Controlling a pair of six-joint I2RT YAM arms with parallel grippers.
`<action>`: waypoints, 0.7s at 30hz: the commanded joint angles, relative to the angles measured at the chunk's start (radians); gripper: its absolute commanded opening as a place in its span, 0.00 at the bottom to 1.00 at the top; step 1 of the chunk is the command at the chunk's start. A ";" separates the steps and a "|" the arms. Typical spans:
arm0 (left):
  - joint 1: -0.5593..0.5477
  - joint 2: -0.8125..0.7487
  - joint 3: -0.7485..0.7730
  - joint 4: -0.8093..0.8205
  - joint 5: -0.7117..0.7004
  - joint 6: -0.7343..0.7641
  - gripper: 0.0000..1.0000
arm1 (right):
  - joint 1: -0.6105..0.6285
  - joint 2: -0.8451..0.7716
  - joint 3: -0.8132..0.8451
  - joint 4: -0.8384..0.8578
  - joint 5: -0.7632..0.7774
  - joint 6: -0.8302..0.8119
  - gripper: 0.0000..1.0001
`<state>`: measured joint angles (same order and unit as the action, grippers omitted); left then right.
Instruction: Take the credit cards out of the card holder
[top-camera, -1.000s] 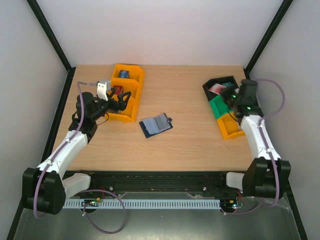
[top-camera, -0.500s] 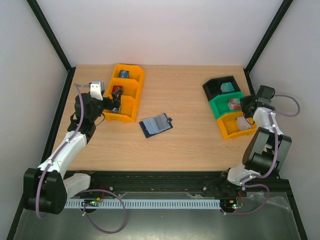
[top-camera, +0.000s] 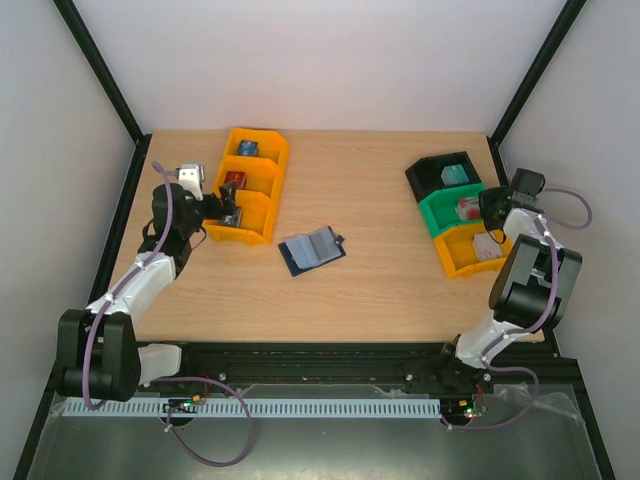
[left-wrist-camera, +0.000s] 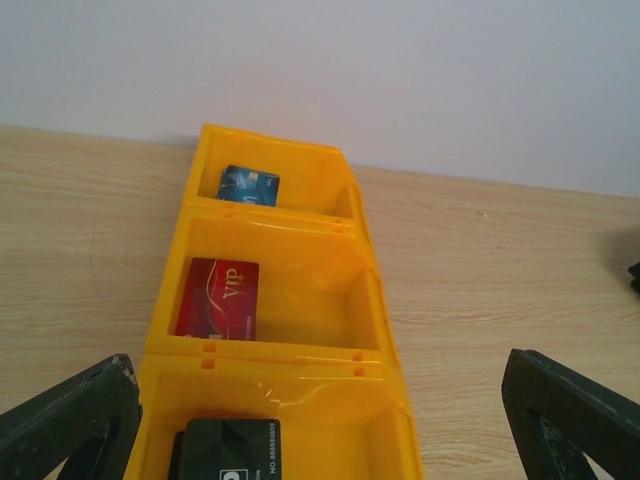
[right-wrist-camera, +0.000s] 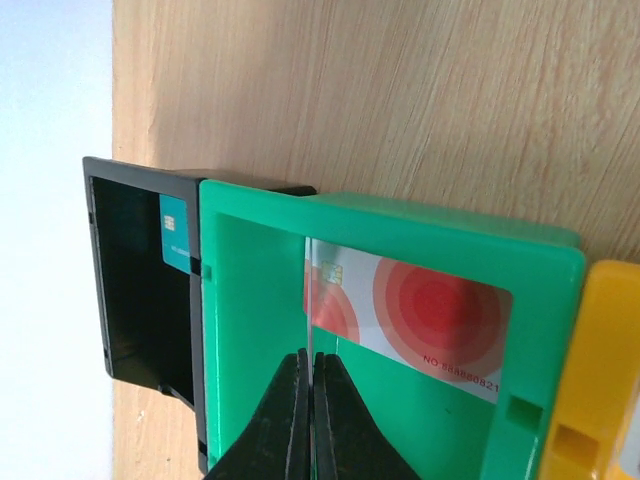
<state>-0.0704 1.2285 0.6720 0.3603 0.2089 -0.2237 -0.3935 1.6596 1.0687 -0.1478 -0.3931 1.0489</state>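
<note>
The card holder (top-camera: 312, 250) lies open and flat mid-table, with no gripper near it. The yellow three-part bin (left-wrist-camera: 372, 300) holds a blue card (left-wrist-camera: 248, 185) in its far part. A red VIP card (left-wrist-camera: 218, 298) lies in the middle part and a dark card (left-wrist-camera: 225, 452) in the near part. My left gripper (left-wrist-camera: 315, 365) hangs open and empty at the bin's near end (top-camera: 228, 212). My right gripper (right-wrist-camera: 311, 352) is shut on a thin card (right-wrist-camera: 309, 300) seen edge-on, over the green bin (top-camera: 487, 205).
At the right stand a black bin (right-wrist-camera: 140, 300) with a teal card (right-wrist-camera: 176, 232), a green bin (right-wrist-camera: 250, 330) with a red-and-white card (right-wrist-camera: 420, 315), and a small yellow bin (top-camera: 462, 258) with a card. The table's right edge lies just beyond them.
My right arm has moved to the right and come down over the green bin. My left gripper has drawn back slightly from the yellow bin. The card holder has not moved.
</note>
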 joint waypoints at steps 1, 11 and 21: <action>0.015 0.018 0.018 0.031 0.000 0.019 1.00 | 0.009 0.032 0.026 0.054 0.017 0.017 0.02; 0.018 0.016 0.019 0.018 0.004 0.020 1.00 | 0.008 0.068 0.044 0.087 0.046 0.011 0.02; 0.018 0.014 0.020 0.014 0.004 0.017 1.00 | 0.008 0.093 0.045 0.091 0.058 0.011 0.04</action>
<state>-0.0601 1.2453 0.6720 0.3611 0.2092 -0.2165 -0.3859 1.7412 1.0863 -0.0689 -0.3779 1.0592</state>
